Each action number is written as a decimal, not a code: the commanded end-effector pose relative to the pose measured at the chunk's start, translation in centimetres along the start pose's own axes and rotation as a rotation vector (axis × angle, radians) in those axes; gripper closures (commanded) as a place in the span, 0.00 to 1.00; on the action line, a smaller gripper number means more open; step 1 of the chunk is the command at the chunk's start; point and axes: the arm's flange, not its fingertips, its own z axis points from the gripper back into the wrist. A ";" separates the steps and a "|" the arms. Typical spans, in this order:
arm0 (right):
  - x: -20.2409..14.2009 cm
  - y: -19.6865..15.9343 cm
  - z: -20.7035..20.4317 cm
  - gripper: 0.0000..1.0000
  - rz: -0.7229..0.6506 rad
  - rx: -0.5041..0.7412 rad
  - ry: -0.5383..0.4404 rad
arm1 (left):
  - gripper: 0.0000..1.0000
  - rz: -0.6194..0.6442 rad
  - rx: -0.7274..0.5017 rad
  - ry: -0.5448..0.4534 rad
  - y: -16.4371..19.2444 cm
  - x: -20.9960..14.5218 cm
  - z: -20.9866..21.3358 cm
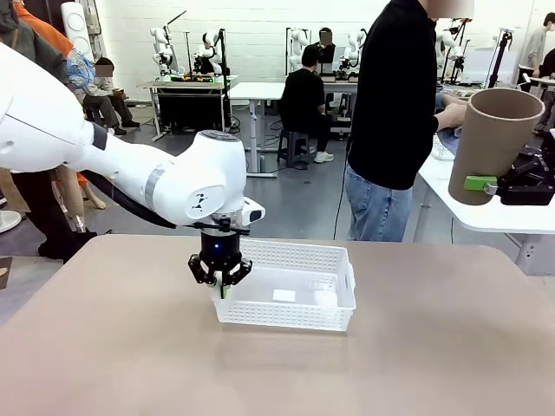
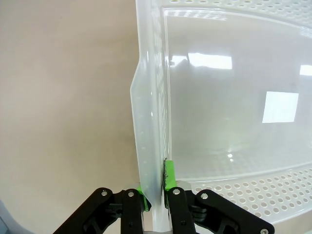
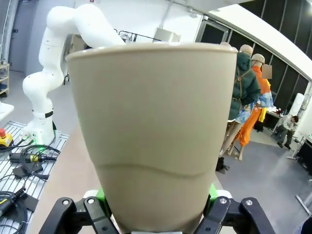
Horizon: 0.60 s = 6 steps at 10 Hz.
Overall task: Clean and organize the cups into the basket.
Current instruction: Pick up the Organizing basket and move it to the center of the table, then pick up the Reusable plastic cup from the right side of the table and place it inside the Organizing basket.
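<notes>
The left gripper [image 1: 220, 277] is clenched on the left end wall of the white basket [image 1: 286, 314], which sits near the middle of the desk [image 1: 434, 347]. The right gripper [image 1: 486, 185] grasps a tan cup [image 1: 496, 139], mouth up, high at the right.

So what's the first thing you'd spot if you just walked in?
Probably the tan cup, held up in the air at the right by the right gripper. Then the left gripper in the middle, pinching the left end wall of the empty white basket.
</notes>
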 end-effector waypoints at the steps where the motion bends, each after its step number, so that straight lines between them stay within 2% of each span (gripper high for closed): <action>1: -0.1 0.1 -0.7 0.28 0.014 0.021 -0.012 | 1.00 0.036 0.039 -0.007 -2.0 0.8 -0.4; 2: -0.1 0.1 -0.7 0.28 0.014 0.021 -0.012 | 1.00 0.024 0.064 0.015 -4.3 0.7 -1.5; 6: -0.1 0.1 -0.7 0.28 0.014 0.021 -0.012 | 1.00 0.027 0.034 -0.016 -4.5 0.1 -0.2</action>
